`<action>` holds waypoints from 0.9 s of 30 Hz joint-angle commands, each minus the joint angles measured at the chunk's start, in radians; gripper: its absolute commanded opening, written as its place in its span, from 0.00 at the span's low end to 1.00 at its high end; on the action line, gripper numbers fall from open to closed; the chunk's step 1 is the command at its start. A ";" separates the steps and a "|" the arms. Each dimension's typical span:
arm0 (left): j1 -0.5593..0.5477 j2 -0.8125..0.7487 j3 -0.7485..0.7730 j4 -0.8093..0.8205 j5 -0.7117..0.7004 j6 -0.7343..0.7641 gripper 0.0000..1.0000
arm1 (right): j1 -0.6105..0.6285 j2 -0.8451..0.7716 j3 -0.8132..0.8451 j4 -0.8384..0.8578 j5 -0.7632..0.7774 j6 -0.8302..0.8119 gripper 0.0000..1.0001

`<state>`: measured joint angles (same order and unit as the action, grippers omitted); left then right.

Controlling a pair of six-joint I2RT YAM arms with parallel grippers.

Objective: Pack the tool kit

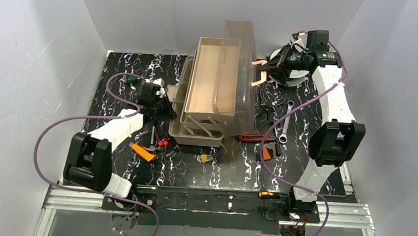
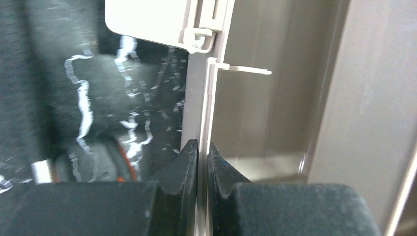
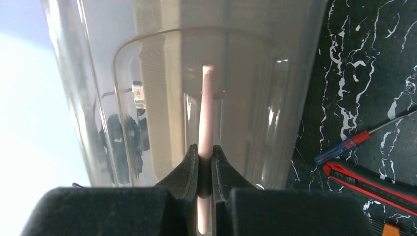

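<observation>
Toolbox rim in left claw (image 2: 202, 145), handle (image 3: 207, 108) in right claw (image 3: 205, 150)

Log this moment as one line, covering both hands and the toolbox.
left hand: shut on toolbox base wall | right hand: shut on lid handle | lid: open | wrench, red cutter: outside toolbox

Both arms wear white plastic shells between chunky black joint housings; the left arm (image 1: 118, 125) and the right arm (image 1: 335, 99) look identical. A loose purple cable (image 1: 39, 139) trails along the left one, and a second purple cable (image 1: 260, 152) along the right. The left hand (image 2: 202, 156) and right hand (image 3: 205, 157) each end in two matte black, wedge-shaped fingers (image 2: 179, 169). A black base plate (image 1: 217, 203) sits under them on a silver rail (image 1: 73, 196).
</observation>
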<state>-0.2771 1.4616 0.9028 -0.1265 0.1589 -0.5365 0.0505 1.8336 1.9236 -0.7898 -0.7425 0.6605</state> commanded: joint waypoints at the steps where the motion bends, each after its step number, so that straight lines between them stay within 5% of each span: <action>1: 0.086 -0.122 -0.060 -0.041 -0.213 -0.067 0.00 | -0.023 0.020 0.035 0.151 -0.073 -0.009 0.01; 3: 0.088 -0.158 -0.077 -0.047 -0.268 -0.063 0.00 | -0.023 0.046 0.017 0.176 -0.079 -0.002 0.01; 4: 0.088 -0.172 -0.084 -0.048 -0.287 -0.065 0.00 | -0.024 0.058 0.002 0.199 -0.083 0.011 0.10; 7: 0.088 -0.197 -0.096 -0.047 -0.327 -0.064 0.00 | -0.023 0.081 -0.044 0.257 -0.096 0.042 0.58; 11: 0.091 -0.205 -0.101 -0.049 -0.354 -0.072 0.00 | -0.024 0.068 -0.094 0.296 -0.069 0.047 0.77; 27: 0.101 -0.177 -0.107 -0.007 -0.312 -0.088 0.00 | -0.040 0.034 -0.291 0.364 -0.048 0.033 0.77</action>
<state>-0.2016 1.2953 0.7971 -0.1810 -0.0853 -0.5625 -0.0105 1.9232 1.6680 -0.4808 -0.7639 0.6930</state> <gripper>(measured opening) 0.059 0.766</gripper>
